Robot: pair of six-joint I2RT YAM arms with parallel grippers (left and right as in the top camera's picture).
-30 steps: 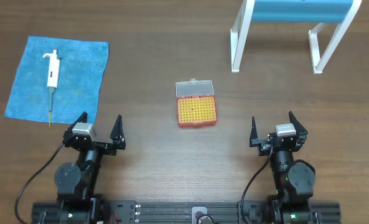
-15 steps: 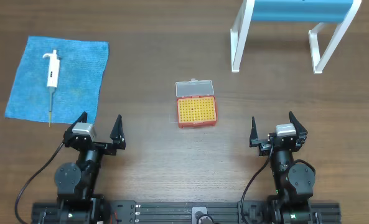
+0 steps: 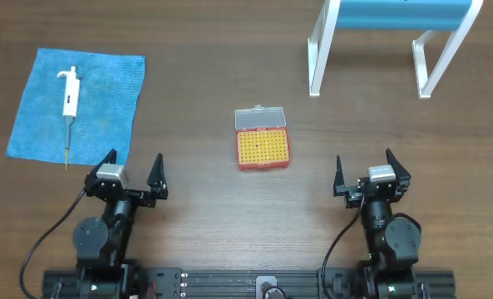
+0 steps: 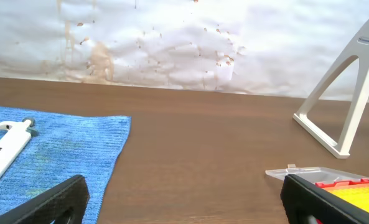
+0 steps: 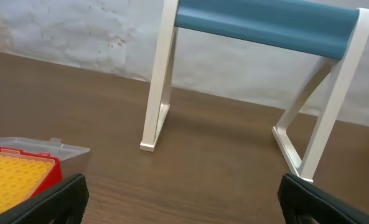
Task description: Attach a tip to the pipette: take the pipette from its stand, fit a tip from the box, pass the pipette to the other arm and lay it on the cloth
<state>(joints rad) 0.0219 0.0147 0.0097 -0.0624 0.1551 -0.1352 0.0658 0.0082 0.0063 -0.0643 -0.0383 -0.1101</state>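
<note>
A white pipette [image 3: 69, 95] with a yellowish tip lies on the blue cloth [image 3: 105, 100] at the far left; its head end [image 4: 7, 149] rests on the cloth [image 4: 72, 155] in the left wrist view. The red tip box [image 3: 263, 149] with yellow tips and an open clear lid sits mid-table, also seen as the tip box [image 4: 352, 190] and the tip box [image 5: 16, 171]. The blue-and-white stand [image 3: 379, 37] is at the far right, with its legs and blue bar [image 5: 265, 25] in the right wrist view. My left gripper [image 3: 132, 170] and right gripper [image 3: 364, 173] are open near their bases, holding nothing.
Bare brown wooden tabletop lies between the cloth, the box and the stand. A pale wall [image 4: 184, 43] rises behind the table's far edge.
</note>
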